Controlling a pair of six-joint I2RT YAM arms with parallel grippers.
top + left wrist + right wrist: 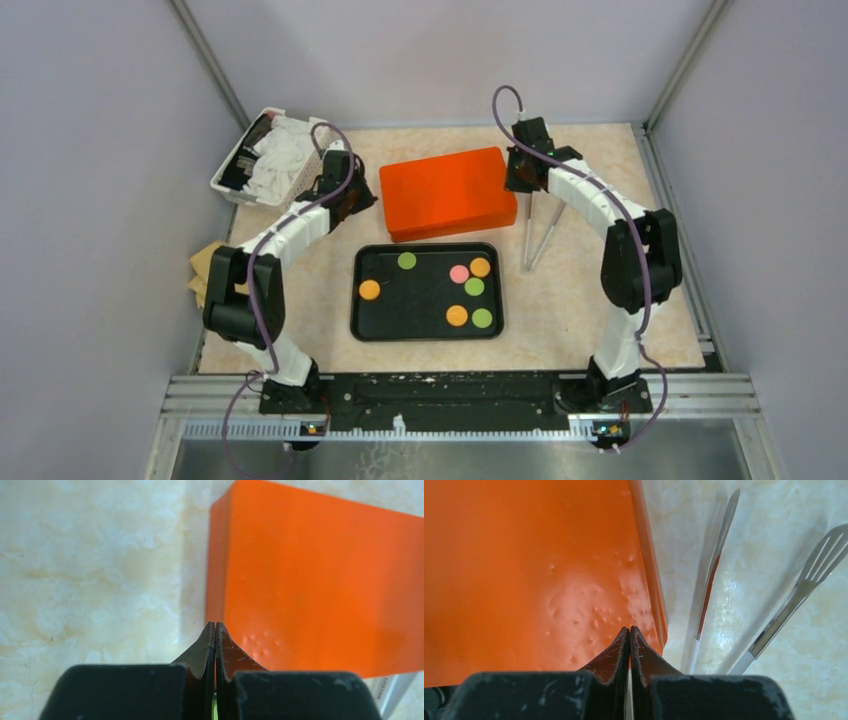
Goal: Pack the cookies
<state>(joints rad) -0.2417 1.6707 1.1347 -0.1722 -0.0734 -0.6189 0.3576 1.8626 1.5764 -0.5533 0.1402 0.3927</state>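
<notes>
Several cookies in orange [369, 289], green [407, 260] and pink [459, 273] lie flat in a black tray [365, 325] at the table's middle. Any black cookies cannot be made out against the tray. Behind the tray lies a closed orange box [448, 192]. My left gripper [357, 197] is shut and empty at the box's left end; the left wrist view shows its tips [215, 625] at the box's edge [320, 580]. My right gripper [520, 178] is shut and empty at the box's right end, its tips [629, 628] over the lid [524, 570].
Metal tongs [540, 235] lie right of the box, and show in the right wrist view [714, 570]. A white basket [228, 178] of white and dark cloths stands at the back left. A brown cardboard piece [205, 268] sits at the left edge. Walls close in on three sides.
</notes>
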